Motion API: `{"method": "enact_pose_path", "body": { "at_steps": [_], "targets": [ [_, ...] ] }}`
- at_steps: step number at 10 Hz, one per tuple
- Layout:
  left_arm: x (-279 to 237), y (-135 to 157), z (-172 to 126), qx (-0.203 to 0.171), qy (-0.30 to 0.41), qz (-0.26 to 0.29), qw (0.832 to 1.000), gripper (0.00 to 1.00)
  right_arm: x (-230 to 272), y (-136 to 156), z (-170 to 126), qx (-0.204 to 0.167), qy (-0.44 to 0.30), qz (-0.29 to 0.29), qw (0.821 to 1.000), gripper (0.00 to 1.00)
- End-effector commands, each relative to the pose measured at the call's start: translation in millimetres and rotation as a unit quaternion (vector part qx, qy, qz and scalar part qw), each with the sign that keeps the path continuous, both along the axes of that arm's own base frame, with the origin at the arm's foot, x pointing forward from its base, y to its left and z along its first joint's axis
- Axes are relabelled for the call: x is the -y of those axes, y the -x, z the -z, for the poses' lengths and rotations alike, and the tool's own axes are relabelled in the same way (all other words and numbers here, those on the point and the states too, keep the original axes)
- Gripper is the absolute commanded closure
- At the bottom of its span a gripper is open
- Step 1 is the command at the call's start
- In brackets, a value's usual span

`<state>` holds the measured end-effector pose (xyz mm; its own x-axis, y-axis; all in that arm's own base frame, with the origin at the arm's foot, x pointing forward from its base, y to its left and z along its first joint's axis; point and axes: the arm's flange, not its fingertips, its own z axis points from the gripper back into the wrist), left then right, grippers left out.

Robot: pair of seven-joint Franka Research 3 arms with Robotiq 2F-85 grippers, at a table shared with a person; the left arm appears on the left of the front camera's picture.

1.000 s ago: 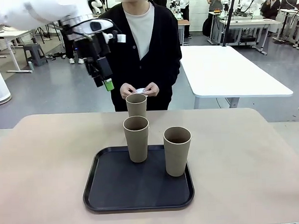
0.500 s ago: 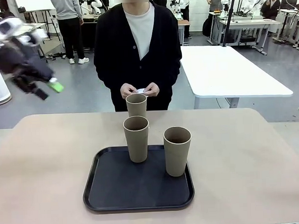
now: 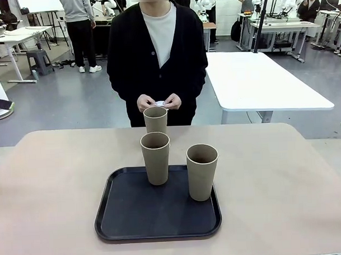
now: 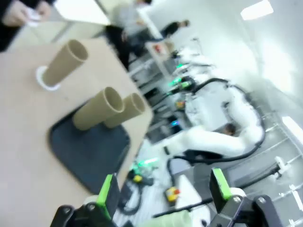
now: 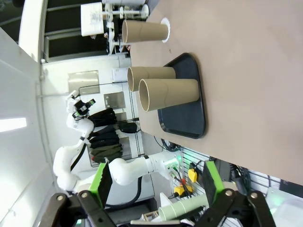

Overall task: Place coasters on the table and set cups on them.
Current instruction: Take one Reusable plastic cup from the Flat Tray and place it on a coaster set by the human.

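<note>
One cup (image 3: 155,120) stands upright on the table (image 3: 273,174), just past the far edge of the black tray (image 3: 134,212). Seen from the wrist cameras, a white coaster (image 5: 164,23) with a scalloped edge peeks out from under its base. Two more cups stand upright on the tray. The middle cup (image 3: 155,159) is near the tray's far edge, in line with the one on the table. The right-hand cup (image 3: 202,172) is beside it and closer to the robot's side. They stand apart, not touching. Across the table a person in a dark cardigan has both hands (image 3: 148,102) together at waist height, just behind the far cup, fingering a bit of white paper (image 3: 160,103) (one coaster or several, I cannot tell). The left gripper (image 4: 163,175) is well away from the cups, looking at them from off to the side. Its green-padded fingers are spread wide with nothing between them. The right gripper (image 5: 157,164) is the same: jaws fully apart, empty, and far from the tray.
</note>
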<state>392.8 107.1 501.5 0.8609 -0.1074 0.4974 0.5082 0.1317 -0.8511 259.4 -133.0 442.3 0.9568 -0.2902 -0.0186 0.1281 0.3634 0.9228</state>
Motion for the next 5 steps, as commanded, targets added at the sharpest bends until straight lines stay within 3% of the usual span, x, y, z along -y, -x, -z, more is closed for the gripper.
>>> {"method": "enact_pose_path", "body": {
  "at_steps": [1,3,5],
  "targets": [
    [-29.0,-26.4,39.2,-0.077,0.048,0.017,0.996,0.0,-0.4,-0.9,-1.1,0.007,-0.007,-0.002,1.0,0.0],
    [-58.1,-23.9,86.4,-0.12,0.084,0.004,0.989,0.0,-0.4,-0.9,-1.1,0.007,-0.007,-0.002,1.0,0.0],
    [-59.2,-23.3,104.0,-0.131,0.091,-0.003,0.987,0.0,-0.4,-0.9,-1.1,0.007,-0.007,-0.002,1.0,0.0]
  ]
}}
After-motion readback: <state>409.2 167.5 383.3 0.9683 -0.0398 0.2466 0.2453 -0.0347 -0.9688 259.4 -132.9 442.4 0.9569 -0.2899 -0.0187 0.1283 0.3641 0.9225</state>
